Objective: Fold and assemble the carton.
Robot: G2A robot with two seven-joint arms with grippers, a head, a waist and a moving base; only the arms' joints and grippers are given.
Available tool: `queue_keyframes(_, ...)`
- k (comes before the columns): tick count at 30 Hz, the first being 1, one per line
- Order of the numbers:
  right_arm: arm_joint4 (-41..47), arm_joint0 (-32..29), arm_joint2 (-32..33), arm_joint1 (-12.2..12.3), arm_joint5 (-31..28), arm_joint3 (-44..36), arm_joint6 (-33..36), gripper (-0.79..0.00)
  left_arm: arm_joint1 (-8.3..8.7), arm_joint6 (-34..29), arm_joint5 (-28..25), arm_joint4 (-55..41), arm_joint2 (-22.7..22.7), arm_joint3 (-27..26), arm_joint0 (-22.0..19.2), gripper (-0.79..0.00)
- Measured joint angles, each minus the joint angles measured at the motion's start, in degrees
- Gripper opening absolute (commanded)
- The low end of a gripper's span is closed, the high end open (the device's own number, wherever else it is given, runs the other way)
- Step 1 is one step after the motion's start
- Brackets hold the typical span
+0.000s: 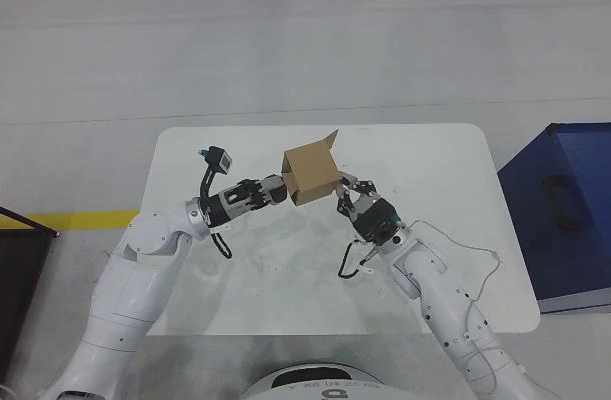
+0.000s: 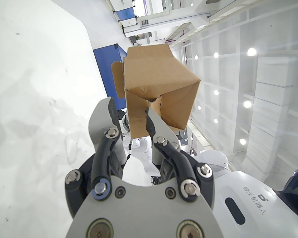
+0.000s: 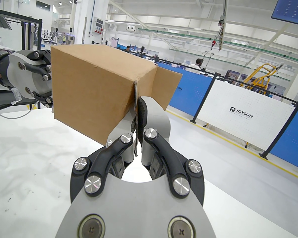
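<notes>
A brown carton (image 1: pixel 310 172) hangs above the far middle of the white table (image 1: pixel 435 270), one flap sticking up at its far corner. My right gripper (image 1: pixel 342 192) is shut on a thin flap edge at the carton's right side; in the right wrist view the gripper (image 3: pixel 136 105) pinches that cardboard edge below the carton (image 3: pixel 89 85). My left gripper (image 1: pixel 283 190) is at the carton's left corner. In the left wrist view the gripper (image 2: pixel 130 115) is open, with a wall of the carton (image 2: pixel 159 75) between its spread fingers, close to one pad.
A blue bin (image 1: pixel 575 215) stands on the floor beyond the table's right edge. A dark frame (image 1: pixel 10 270) stands at the left. The near half of the table is bare.
</notes>
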Motion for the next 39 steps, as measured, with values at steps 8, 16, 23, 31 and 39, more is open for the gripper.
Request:
queue_keyframes(8, -0.34, 0.02, -0.40, -0.04, 0.15, -0.30, 0.24, -0.785, 0.05, -0.13, -0.45, -0.09, 0.16, -0.44, 0.02, -0.471)
queue_keyframes(16, -2.43, -0.65, -0.66, 0.05, 1.14, -0.84, 0.91, -0.785, -0.07, 1.65, 0.76, 3.98, 2.05, -1.68, -0.72, -0.511)
queue_keyframes(23, -2.88, -1.39, -0.37, 0.23, 0.81, -1.55, 0.14, -0.785, -0.07, 2.37, 1.87, 4.80, 2.62, -2.15, -0.78, -0.560)
queue_keyframes(31, -3.28, -1.60, -0.42, 0.34, 0.25, -2.05, -0.63, -0.785, -0.02, 3.12, 3.08, 4.40, 2.56, -2.35, -0.55, -0.631)
queue_keyframes(39, -3.27, -1.54, -0.70, 0.36, 0.17, -2.01, -0.90, -0.785, 0.04, 2.80, 1.50, 2.43, 1.94, -3.00, -0.04, -0.588)
